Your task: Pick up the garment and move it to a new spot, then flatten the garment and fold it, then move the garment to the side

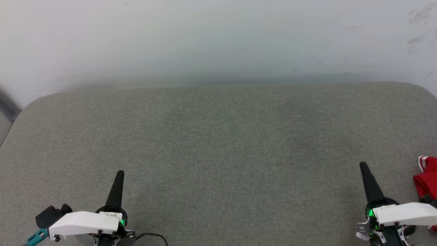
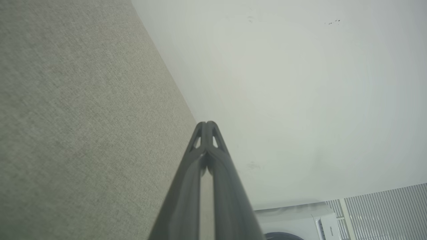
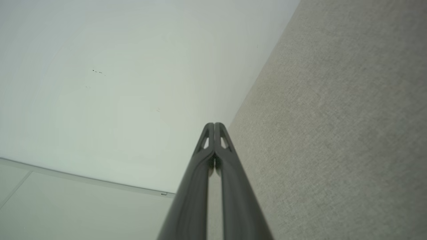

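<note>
The left fingers are pressed together into one dark spike with nothing between them. In the left wrist view they meet at the tips, with a narrow slit lower down. The right fingers are clenched the same way and are also empty. In the right wrist view their tips touch.

Both pairs hang high above the grey fabric-covered table, near its front edge and well apart from each other. They point toward the white wall behind it. The left pair leans slightly to the right and the right pair slightly to the left.

Behind each pair is a black collar with a green light, then a white wrist housing. The left housing is at the lower left and the right housing at the lower right. A thin black cable curls out beside the left wrist.

The garment lies bunched on the table at the far right, just beside the right wrist. It is red cloth with a red-and-white striped edge, and the frame cuts part of it off. Neither pair of fingers touches it.

Past the table, the left wrist view shows a white appliance and a slatted panel.
</note>
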You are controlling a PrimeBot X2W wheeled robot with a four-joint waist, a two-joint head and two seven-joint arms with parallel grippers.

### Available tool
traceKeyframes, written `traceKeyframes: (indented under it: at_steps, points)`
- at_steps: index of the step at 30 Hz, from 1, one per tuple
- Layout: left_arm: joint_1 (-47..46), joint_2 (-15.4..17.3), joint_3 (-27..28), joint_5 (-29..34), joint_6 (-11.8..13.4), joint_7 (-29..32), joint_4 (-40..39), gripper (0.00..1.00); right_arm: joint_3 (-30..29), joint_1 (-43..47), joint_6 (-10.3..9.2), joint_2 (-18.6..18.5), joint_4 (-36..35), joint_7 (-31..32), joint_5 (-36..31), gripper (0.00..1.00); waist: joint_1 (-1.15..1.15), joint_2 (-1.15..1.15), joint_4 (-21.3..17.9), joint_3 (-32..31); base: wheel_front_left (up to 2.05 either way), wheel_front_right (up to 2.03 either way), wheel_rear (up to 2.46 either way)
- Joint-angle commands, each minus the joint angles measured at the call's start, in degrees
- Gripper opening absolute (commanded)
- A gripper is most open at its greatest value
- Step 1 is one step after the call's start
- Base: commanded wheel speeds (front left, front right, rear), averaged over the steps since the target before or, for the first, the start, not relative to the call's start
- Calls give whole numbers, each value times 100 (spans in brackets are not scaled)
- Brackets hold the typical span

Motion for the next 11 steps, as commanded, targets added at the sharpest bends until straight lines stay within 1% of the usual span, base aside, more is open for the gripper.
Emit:
traceKeyframes:
  at_steps: [1,11]
  points:
    - [-123,31,16,-117,-10,39,-5,0,-18,-124,-1,-24,-7,24,127,0,0,0,-1,1,0,0,0]
    - [-191,23,54,-601,-11,178,57,0,-42,-192,-1,-20,55,144,634,0,0,0,-12,5,0,0,0]
